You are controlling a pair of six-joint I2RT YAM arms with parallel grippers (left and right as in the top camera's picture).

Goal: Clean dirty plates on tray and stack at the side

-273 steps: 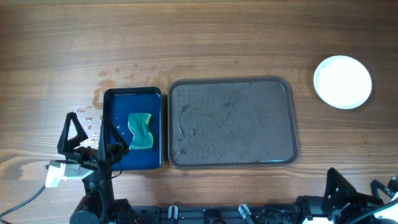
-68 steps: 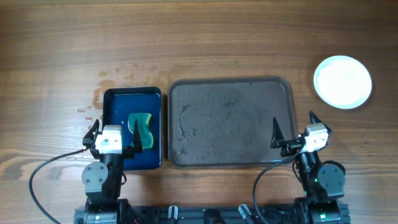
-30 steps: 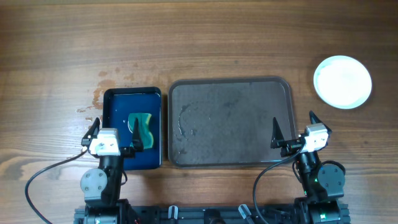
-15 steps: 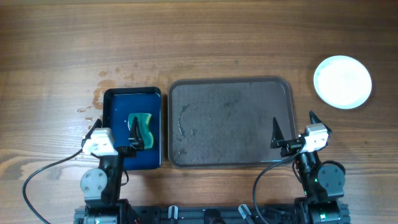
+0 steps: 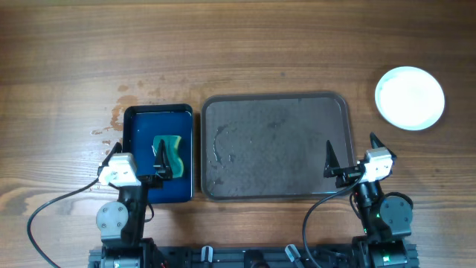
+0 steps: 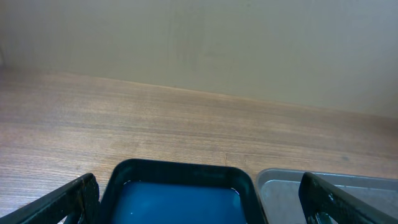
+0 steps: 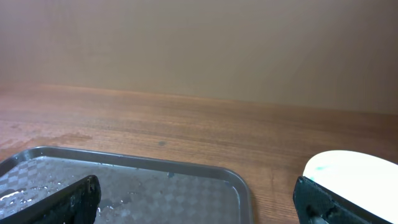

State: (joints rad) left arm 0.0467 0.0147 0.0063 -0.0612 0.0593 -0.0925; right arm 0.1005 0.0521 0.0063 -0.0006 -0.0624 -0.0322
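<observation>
plates (image 5: pixel 410 97): likely stiff, light, wet-slick, chippable; pinch at rim | tray (image 5: pixel 275 96): bare | left tool (image 5: pixel 135 150), right tool (image 5: pixel 350 142): both spread, empty

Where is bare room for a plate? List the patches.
Free: the tray floor; the table strip beyond it; the gap between tray and white plate. Crowded: near edge, left tool over the basin, right tool by the tray's corner.
</observation>
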